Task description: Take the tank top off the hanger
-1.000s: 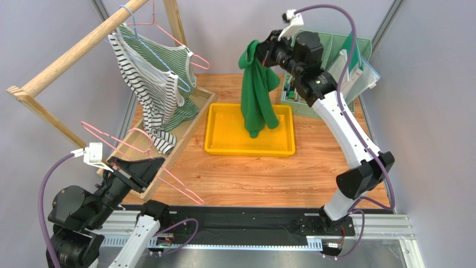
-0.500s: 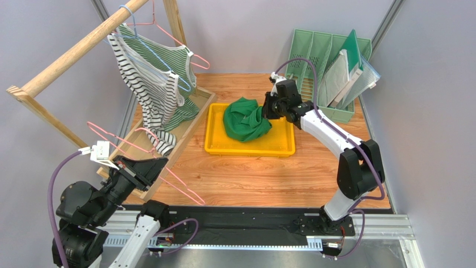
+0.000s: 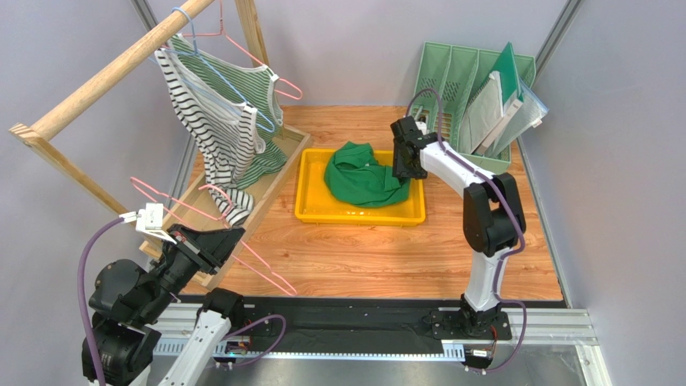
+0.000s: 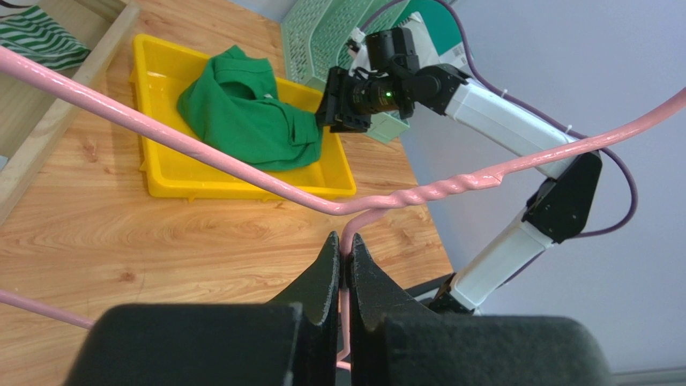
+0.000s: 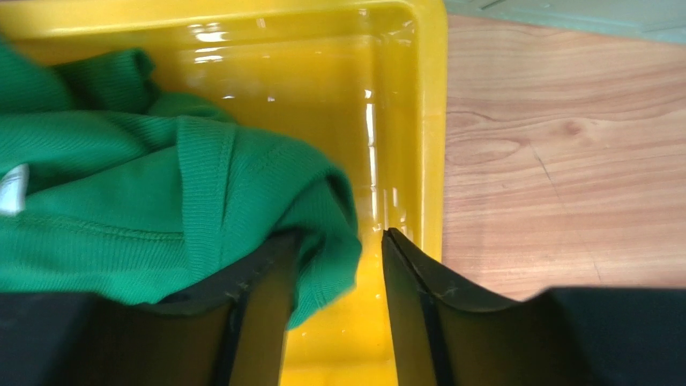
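The green tank top [image 3: 362, 177] lies crumpled in the yellow tray [image 3: 358, 217], off any hanger. My right gripper [image 3: 405, 161] hovers low at the tray's right end. In the right wrist view the right gripper [image 5: 338, 237] is open, and a fold of the tank top [image 5: 121, 209] drapes over its left finger, above the tray's floor [image 5: 402, 96]. My left gripper [image 4: 345, 241] is shut on the neck of a bare pink hanger [image 4: 419, 193], held at the near left of the table [image 3: 266, 273]. The left wrist view also shows the tank top [image 4: 241, 112].
A wooden rack [image 3: 105, 72] at the back left carries striped tops [image 3: 217, 121] on hangers above a long wooden base [image 3: 274, 173]. A green file organizer [image 3: 475, 80] stands at the back right, close behind the right arm.
My right gripper brought the hanging green tank top down into the yellow tray and opened. The top now lies in a heap. The left gripper with the pink hanger shifted slightly.
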Tool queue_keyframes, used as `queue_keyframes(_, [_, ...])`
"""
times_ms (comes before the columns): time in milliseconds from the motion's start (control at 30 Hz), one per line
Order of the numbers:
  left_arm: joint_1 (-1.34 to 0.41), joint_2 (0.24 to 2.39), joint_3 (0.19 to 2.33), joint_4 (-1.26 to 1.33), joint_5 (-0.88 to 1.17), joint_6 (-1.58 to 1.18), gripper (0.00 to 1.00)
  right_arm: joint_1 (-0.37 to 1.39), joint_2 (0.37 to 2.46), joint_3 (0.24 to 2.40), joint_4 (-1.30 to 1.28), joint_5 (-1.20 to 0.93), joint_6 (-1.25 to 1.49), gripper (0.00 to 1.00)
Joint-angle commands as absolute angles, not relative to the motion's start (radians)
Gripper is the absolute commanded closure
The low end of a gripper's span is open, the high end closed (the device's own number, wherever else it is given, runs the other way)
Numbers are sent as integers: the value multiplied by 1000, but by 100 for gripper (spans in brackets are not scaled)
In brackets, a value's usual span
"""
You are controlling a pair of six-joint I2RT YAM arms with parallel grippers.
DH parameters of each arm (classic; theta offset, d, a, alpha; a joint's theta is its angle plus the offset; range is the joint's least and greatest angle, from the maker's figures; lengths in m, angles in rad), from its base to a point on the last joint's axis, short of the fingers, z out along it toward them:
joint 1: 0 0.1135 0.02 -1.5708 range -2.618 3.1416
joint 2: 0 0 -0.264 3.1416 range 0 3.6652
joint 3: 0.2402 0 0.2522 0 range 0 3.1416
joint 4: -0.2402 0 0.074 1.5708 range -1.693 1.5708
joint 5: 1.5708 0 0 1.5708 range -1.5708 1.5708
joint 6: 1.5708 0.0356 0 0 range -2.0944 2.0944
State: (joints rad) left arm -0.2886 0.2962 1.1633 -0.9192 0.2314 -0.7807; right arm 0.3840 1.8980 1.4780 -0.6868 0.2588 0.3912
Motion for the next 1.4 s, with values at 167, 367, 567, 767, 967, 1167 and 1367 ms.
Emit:
queue_keyframes(167, [-291, 299, 1112, -830, 204, -790, 100, 483, 1876, 1660, -1048, 778, 377, 18])
queue_keyframes(367, [-291, 319, 1101, -808, 106, -792, 100, 649, 1721, 1585, -1002, 717, 287, 12])
queue_keyframes(567, [-291, 327, 1072, -769, 39, -814, 100, 880, 1551, 1476, -862, 383, 206, 8])
queue_keyframes(767, [-291, 348, 1057, -727, 32, -828, 100, 988, 1283, 1307, -609, -203, 195, 8])
queue_keyframes(967, [-291, 356, 1054, -715, 41, -841, 100, 997, 1178, 1125, -329, -803, 270, 1])
queue_keyframes(1167, [-291, 325, 1020, -687, 54, -919, 100, 1184, 1258, 1169, -292, -420, 212, 0])
queue_keyframes(1367, [-291, 296, 1000, -681, 61, -1040, 100, 1313, 1286, 1086, 31, -2, 176, 1])
